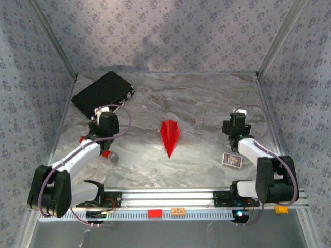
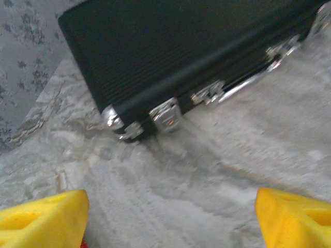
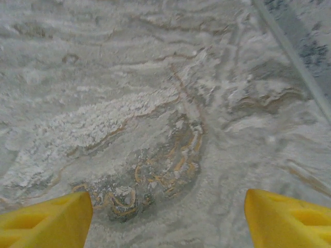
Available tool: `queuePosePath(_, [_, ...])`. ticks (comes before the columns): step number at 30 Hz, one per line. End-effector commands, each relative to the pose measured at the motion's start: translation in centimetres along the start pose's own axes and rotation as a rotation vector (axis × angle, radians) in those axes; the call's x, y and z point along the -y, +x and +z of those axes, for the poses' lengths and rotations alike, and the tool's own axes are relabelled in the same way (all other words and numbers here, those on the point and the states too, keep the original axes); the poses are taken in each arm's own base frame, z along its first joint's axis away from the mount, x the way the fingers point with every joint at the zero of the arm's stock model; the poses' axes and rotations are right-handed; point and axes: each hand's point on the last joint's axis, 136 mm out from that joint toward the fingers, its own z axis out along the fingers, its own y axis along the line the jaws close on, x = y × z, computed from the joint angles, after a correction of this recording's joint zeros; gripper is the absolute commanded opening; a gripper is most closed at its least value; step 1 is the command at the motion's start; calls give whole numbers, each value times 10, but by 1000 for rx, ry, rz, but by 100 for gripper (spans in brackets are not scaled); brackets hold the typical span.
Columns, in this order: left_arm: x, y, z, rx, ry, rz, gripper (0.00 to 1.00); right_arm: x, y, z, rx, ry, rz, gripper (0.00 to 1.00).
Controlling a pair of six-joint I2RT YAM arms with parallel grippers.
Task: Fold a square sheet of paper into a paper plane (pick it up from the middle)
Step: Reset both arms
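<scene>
Left tool [image 2: 170, 206] and right tool [image 3: 168, 206] gaped empty; backing straight off would best leave the plane [image 1: 169, 135] undisturbed.

Tabletop [image 1: 207, 103]: marbled grey-white, brown veining. Walls [image 1: 165, 36] on three sides: grey repeat-pattern covering, possibly fabric. Metal corner posts [image 1: 53, 39]. Slotted aluminium rail [image 1: 170, 196] along near edge. Back wall lit brightest.

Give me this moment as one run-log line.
paper plane: folded, lying mid-table | left gripper: open, empty, facing black case | right gripper: open, empty
</scene>
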Motion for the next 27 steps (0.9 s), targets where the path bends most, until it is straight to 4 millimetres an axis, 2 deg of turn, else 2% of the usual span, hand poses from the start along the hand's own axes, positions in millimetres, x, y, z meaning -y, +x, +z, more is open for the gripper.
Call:
queuePosePath(1, [5,-38,0,162,84,-3,84,-21,-37,3,185,-109,-48,79])
queuePosePath(4, [3,-31,10,125,71,25,84,-28,-46,-2,285,-169,-62,79])
queuePosePath(8, [3,-28,22,156,74,31,84,-29,-29,7,353,-215,-41,80])
queuePosePath(9, [0,-25,25,160,77,-4,84,-27,-32,11,374,-186,-35,80])
queuePosePath(10, [-2,-26,27,168,79,-31,84,-25,-37,14,359,-149,-34,80])
queuePosePath(11, [-5,-25,28,180,80,-47,85,-30,-29,18,282,-179,-35,80])
queuePosePath(12, [-7,-25,29,196,82,-55,85,-23,-33,22,293,-184,-1,81])
queuePosePath(13, [-8,-24,31,206,88,-63,85,-20,-31,22,284,-182,5,99])
queuePosePath(17, [1,-11,38,135,136,14,85,-21,-32,21,291,-167,-3,99])
queuePosePath(25, [8,-28,45,273,213,27,85,-21,-32,21,290,-169,-3,99])
queuePosePath(27, [12,-20,54,290,240,27,85,-21,-31,21,287,-170,-3,99])
